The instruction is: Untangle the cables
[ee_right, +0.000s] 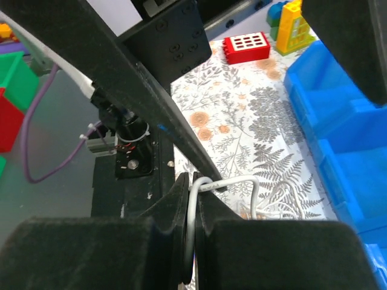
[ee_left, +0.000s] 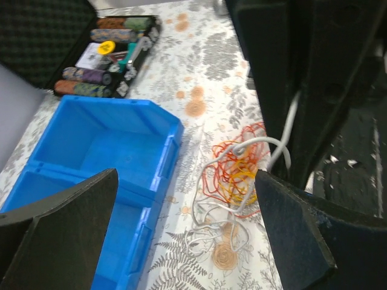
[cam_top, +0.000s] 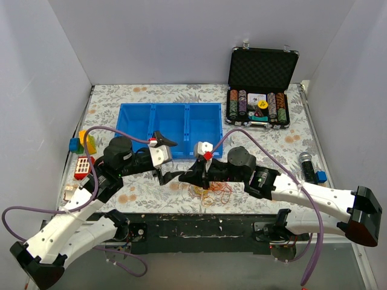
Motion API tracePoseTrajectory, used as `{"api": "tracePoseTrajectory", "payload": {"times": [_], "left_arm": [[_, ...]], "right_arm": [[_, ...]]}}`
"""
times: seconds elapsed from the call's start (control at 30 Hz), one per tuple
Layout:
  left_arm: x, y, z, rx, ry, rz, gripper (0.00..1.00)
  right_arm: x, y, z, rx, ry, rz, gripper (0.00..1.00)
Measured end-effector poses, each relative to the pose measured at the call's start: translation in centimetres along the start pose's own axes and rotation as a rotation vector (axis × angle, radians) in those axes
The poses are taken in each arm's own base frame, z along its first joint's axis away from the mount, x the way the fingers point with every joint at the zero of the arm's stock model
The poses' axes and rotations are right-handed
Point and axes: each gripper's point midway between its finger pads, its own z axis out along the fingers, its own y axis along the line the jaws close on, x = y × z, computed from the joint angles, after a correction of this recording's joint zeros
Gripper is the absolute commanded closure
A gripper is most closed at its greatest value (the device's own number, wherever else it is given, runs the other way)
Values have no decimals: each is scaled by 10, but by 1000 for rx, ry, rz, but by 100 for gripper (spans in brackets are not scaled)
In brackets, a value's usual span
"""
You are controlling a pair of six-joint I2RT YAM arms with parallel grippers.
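Pinching a thin white cable (ee_right: 233, 180), right end effector (ee_right: 193, 194) clamped; left end effector (ee_left: 186, 181) released, fingers spread facing curly red, yellow, white tangle (ee_left: 236, 175) on floral surface (ee_left: 205, 60).

Bright, even overhead light, soft shadows; wrist views blur on the near jaws

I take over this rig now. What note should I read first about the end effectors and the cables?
Left end effector: open, empty.
Right end effector: shut on the thin white cable.
The tangle of thin red, orange-yellow and white cables lies on the floral table, near the blue plastic bin.
Done: white cable gripped.
Left: the colours are intertwined; pull them apart.
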Motion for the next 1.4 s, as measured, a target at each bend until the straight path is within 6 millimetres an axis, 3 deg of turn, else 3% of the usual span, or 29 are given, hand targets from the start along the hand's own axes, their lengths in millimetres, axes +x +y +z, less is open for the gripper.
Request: {"api": "tracePoseTrajectory", "payload": {"times": [0.2, 0.4, 0.5, 0.73, 1.0, 1.13, 1.27, 1.3, 1.4], "left_arm": [[11, -28, -2, 177, 57, 26, 2], [29, -48, -10, 271, 110, 18, 2], [32, -53, -10, 292, 109, 11, 7], [51, -51, -1, 282, 123, 20, 31], [60, -47, 11, 284, 131, 11, 78], [58, -46, 13, 285, 121, 18, 83], [63, -46, 16, 290, 139, 7, 100], [63, -45, 16, 285, 142, 5, 100], [59, -33, 17, 231, 148, 29, 100]], "right_arm": [[-1, 17, -5, -87, 42, -18, 99], [-20, 27, -17, -119, 14, -48, 99], [-27, 31, -20, -137, -1, -59, 99], [-24, 37, -22, -171, 16, -51, 99], [-22, 38, -23, -180, 27, -45, 99], [-22, 38, -24, -179, 28, -45, 99], [-20, 37, -24, -172, 37, -40, 99], [-19, 36, -24, -166, 39, -39, 99], [-18, 32, -25, -143, 44, -55, 82]]}}
